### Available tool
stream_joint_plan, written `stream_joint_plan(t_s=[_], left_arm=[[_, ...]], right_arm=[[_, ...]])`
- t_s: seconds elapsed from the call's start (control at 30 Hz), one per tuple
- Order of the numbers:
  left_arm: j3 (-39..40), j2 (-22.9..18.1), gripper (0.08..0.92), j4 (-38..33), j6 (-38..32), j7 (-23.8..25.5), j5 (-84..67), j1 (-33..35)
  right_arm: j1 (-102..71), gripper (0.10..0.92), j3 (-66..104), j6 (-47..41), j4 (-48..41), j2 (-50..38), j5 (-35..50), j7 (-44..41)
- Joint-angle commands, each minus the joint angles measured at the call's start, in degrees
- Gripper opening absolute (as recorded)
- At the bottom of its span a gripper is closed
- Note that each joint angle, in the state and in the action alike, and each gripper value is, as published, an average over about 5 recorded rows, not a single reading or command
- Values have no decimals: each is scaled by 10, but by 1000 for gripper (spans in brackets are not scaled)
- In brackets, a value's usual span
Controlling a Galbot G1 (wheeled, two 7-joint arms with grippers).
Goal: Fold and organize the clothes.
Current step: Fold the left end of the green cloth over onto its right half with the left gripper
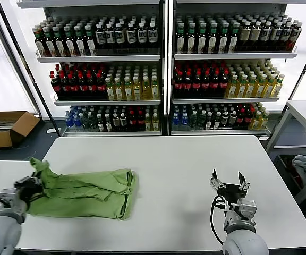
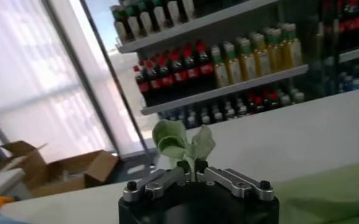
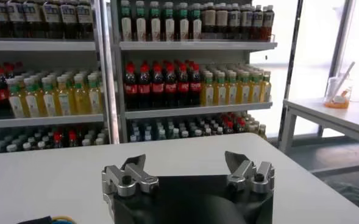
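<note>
Grey rounded arms, black grippers (image 1: 230, 187), silver screw-studded fingers (image 3: 125, 180).

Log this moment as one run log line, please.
left gripper: shut on light green cotton shirt, at its left edge | right gripper: open, idle over white table | fold: unfinished

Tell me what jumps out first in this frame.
The green shirt lies crumpled on the left of the white table, one edge pinched in the shut left claw. Behind, shelves of bottles fill the background. The right claw waits open over bare table.
</note>
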Motion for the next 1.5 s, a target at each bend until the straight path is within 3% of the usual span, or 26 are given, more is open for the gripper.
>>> stream_joint_plan(t_s=[0.03,0.37,0.83,1.03,1.27,1.5], left_arm=[[186,-115,96,-84,27,-35,24,-18],[265,-142,96,-53,28,-32,59,-39],[287,-160,96,-31,33,-27,68,-70],[296,-168,101,-19,-7,-11,70,-65],[324,-186,268,-36,-26,-18,-38,-22],[340,-203,467,-85,14,-40,-224,-1]], right_arm=[[-26,823,14,3,10,2,1,0],[-48,823,34,9,13,1,9,6],[-53,823,35,14,2,6,8,7],[-52,823,32,16,-4,8,7,9],[-50,823,23,17,-6,10,5,12],[-46,823,21,17,-8,8,6,15]])
